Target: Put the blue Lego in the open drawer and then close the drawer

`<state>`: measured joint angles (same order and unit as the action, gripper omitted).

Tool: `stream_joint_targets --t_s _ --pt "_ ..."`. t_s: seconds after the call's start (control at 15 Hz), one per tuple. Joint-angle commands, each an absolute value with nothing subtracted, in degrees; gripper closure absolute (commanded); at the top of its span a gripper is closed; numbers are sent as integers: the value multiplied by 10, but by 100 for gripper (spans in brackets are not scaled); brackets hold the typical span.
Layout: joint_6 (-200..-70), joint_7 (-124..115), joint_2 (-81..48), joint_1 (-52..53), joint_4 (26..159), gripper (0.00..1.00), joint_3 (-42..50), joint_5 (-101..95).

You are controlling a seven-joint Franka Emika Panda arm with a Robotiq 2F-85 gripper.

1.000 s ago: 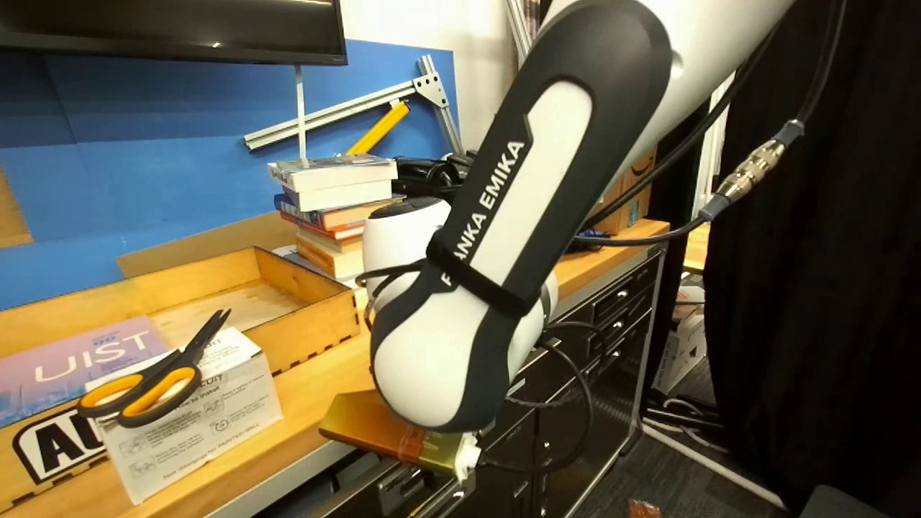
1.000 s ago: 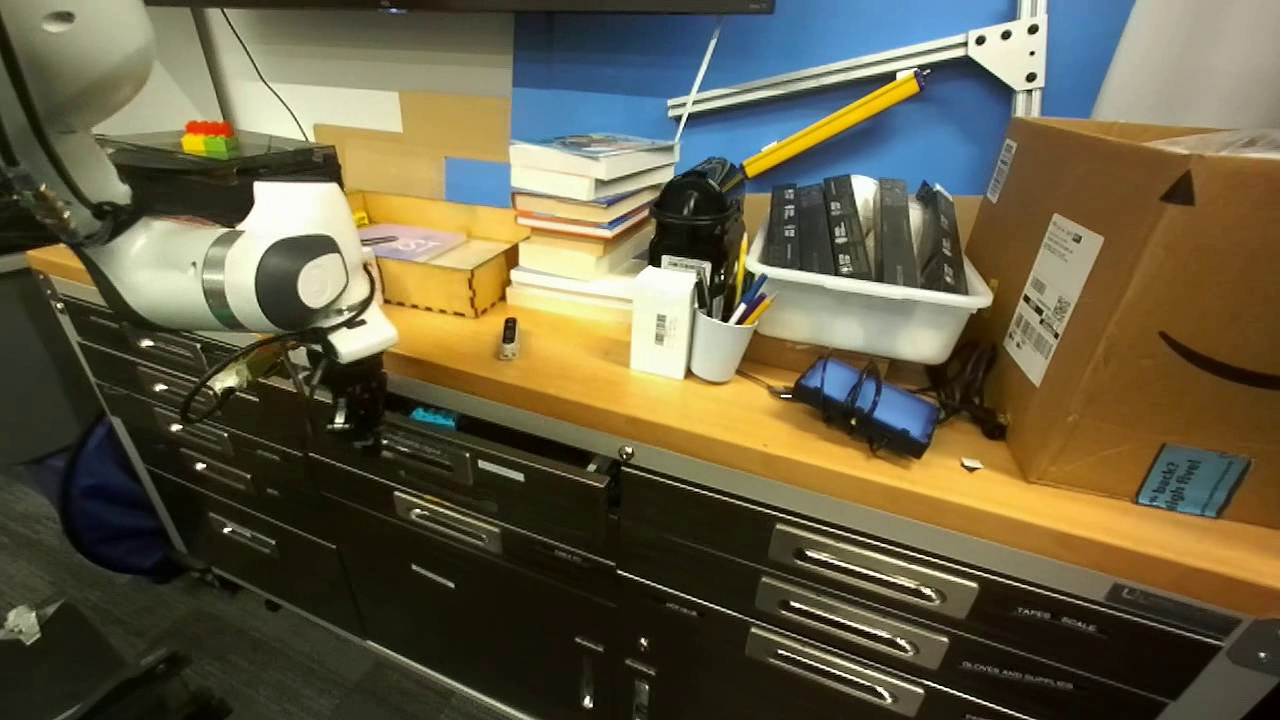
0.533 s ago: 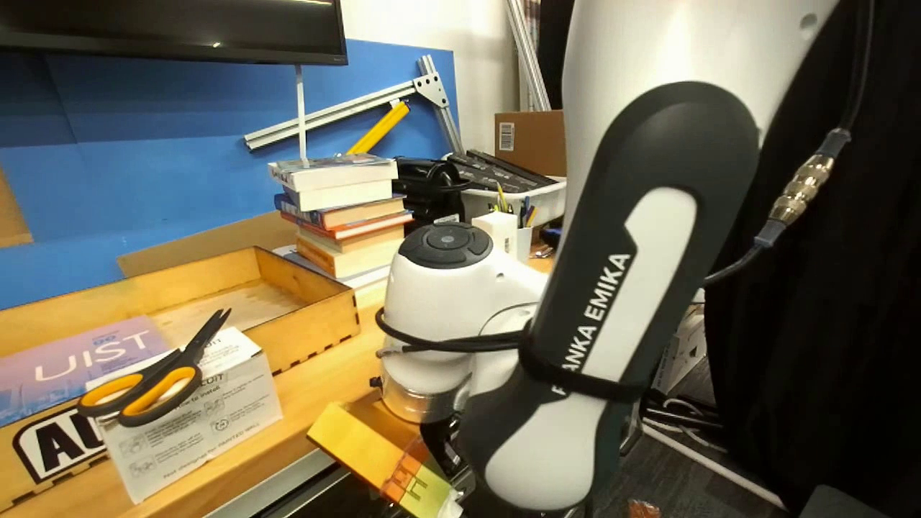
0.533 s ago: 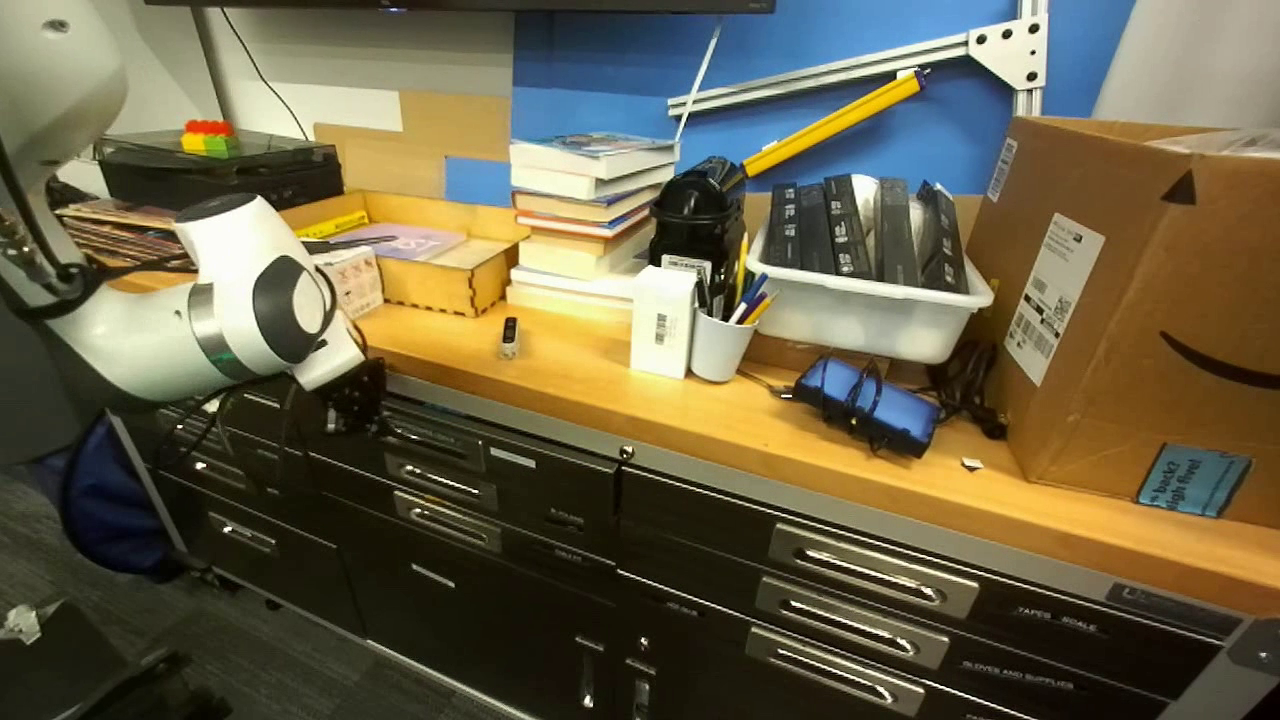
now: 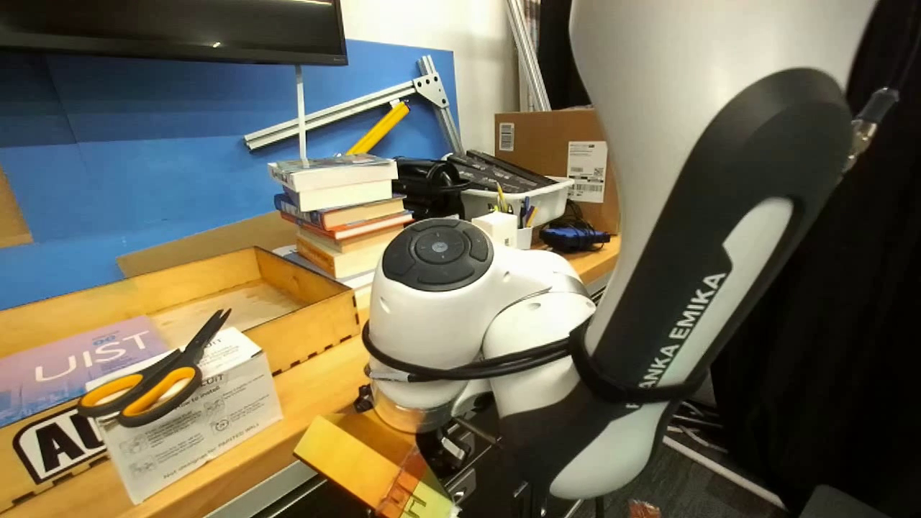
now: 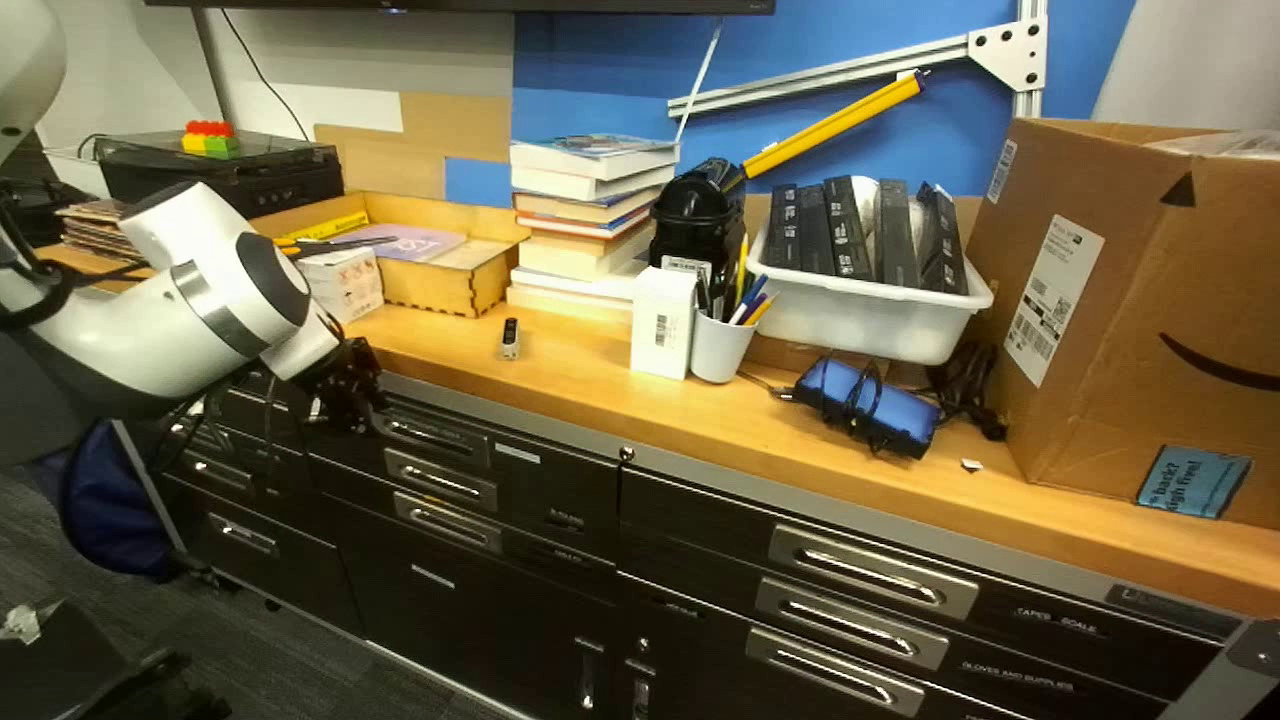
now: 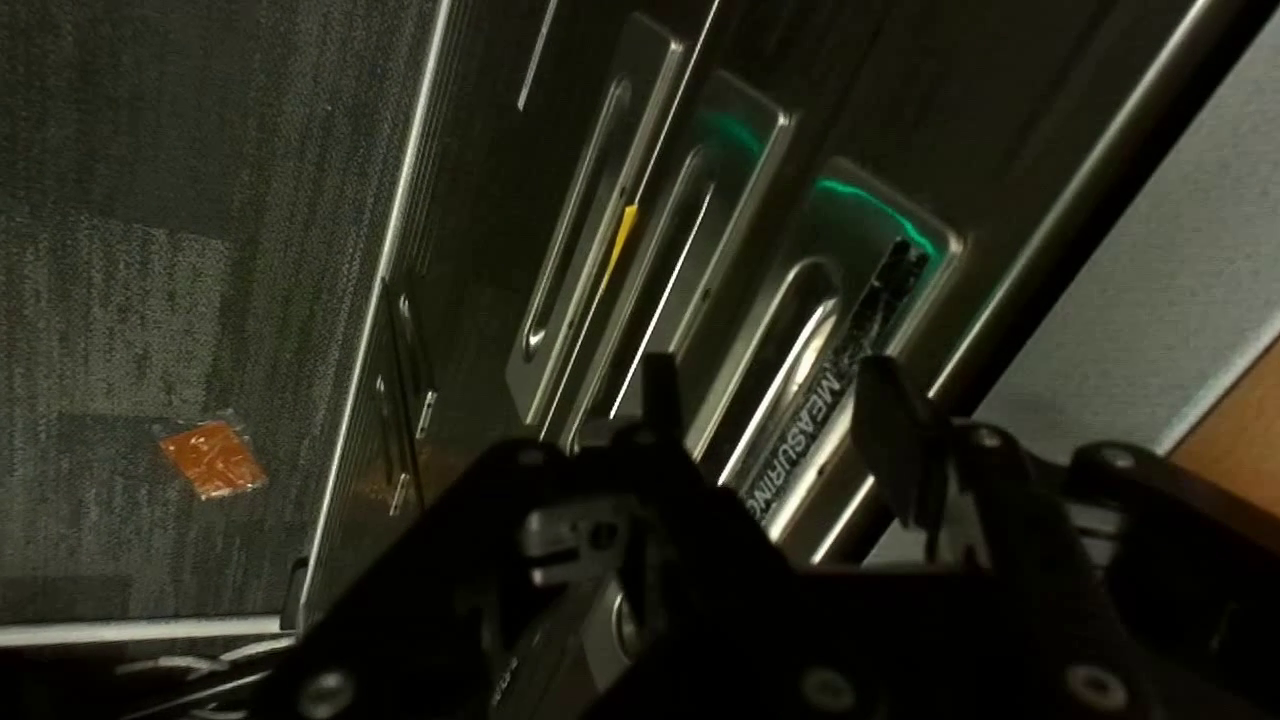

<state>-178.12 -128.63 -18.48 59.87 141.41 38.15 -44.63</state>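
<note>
The drawer [image 6: 560, 478] is the top dark drawer under the worktop and looks shut, its front in line with the drawers below. Its silvery handle strip, with a "MEASURING" label, shows in the wrist view [image 7: 895, 235]. The blue Lego is not in sight in any current view. My gripper [image 7: 770, 375] is open, with its two fingers apart and nothing held between them. The handle strip lies beyond the gap between the fingers; I cannot tell whether they touch it. In an exterior view the gripper [image 6: 345, 395] is by the drawer's handle, just below the worktop edge.
A white box [image 5: 194, 424] with yellow-handled scissors [image 5: 155, 378] stands near the worktop edge beside a wooden tray [image 5: 316, 331]. Books [image 6: 590, 215], a pen cup [image 6: 720, 348] and a small dark block [image 6: 510, 340] stand on the worktop [image 6: 590, 390]. More drawers [image 6: 440, 480] lie below.
The drawer was partly open a second ago, with something cyan-blue inside; it now looks shut. The arm has swung back, and the gripper has shifted slightly away from the drawer front.
</note>
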Motion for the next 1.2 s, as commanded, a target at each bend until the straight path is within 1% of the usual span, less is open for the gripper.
stream_joint_targets --t_s 0.0,0.13,0.2,0.33,0.4,0.6,0.73,0.8,0.87,0.93,1.13 --pt "-1788 -1343 -198 667 1412 19 441 -480" --pt "-1777 -1348 -195 690 1415 4 449 -484" --pt "-1759 -1320 -175 676 1429 1 423 -471" --pt "-1705 -1211 -100 607 1482 0 324 -422" --pt "-1685 -1174 -81 593 1496 0 296 -397" --pt "-1602 -1063 -1 512 1550 0 168 -315" --pt "-1534 -983 44 487 1568 0 102 -234" --pt "-1498 -944 60 451 1567 0 45 -193" --pt "-1459 -900 71 439 1556 0 14 -147" --pt "-1414 -857 83 520 1538 0 79 -110" --pt "-1272 -732 95 548 1470 0 130 -76"
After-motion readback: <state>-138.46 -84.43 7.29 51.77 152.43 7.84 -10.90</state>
